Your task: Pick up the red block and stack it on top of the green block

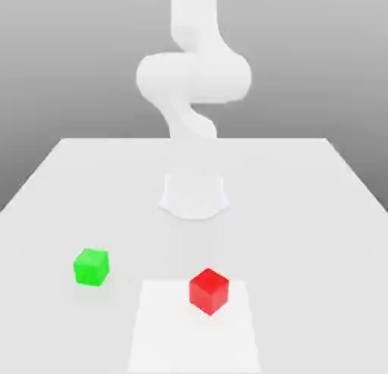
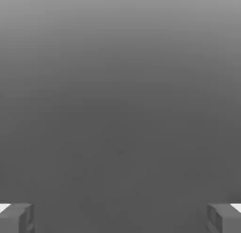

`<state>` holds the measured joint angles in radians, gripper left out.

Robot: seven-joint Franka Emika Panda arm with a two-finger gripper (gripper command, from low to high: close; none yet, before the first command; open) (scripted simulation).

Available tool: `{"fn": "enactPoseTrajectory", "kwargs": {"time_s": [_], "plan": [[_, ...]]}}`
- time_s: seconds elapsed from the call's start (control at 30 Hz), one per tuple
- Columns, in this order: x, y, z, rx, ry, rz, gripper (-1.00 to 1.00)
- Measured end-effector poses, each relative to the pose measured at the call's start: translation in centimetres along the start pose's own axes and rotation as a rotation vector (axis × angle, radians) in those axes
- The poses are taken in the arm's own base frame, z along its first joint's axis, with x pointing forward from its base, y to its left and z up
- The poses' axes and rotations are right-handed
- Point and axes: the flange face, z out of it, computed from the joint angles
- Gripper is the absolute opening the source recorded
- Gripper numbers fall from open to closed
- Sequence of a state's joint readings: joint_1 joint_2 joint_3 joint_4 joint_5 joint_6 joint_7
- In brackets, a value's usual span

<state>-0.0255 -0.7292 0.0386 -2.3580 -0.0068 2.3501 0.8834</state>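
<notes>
The red block (image 1: pixel 209 291) rests on the white table (image 1: pixel 303 213), near the front and slightly toward the exterior view's right. The green block (image 1: pixel 92 266) stands apart from it, toward the exterior view's left. Both cubes lie free, with nothing touching them. The white arm (image 1: pixel 193 77) rises from its base (image 1: pixel 194 194) behind the blocks and bends high above the table. In the hand view my gripper (image 2: pixel 120 219) is open: its two grey fingertips (image 2: pixel 18 218) stand far apart, with plain grey background and nothing between them.
A lighter square patch (image 1: pixel 163 335) marks the table's front, and the red block sits on its far edge. The arm's base stands mid-table behind both cubes. The table's edges run along both sides and the back.
</notes>
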Motion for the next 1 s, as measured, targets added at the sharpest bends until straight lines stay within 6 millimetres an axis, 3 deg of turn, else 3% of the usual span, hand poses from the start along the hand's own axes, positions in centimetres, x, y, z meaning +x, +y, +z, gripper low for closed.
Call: {"fn": "enactPoseTrajectory", "kwargs": {"time_s": [0.1,0.23,0.37,0.5,0.6,0.9,0.93,1.0], "plan": [[-2.4,1.2,7.7,-0.105,-0.05,0.088,0.0],[-6.1,4.6,16.6,-0.241,-0.113,0.21,0.0],[-10.7,9.7,23.9,-0.382,-0.174,0.343,0.0],[-16.6,16.2,29.7,-0.538,-0.239,0.497,0.0],[-21.4,21.1,32.6,-0.649,-0.283,0.61,0.0],[-24.8,24.8,37.2,-0.672,-0.29,0.634,0.0],[-25.1,25.1,37.5,-0.673,-0.29,0.633,-1.0],[-25.1,25.1,37.5,-0.673,-0.29,0.633,-1.0]]}}
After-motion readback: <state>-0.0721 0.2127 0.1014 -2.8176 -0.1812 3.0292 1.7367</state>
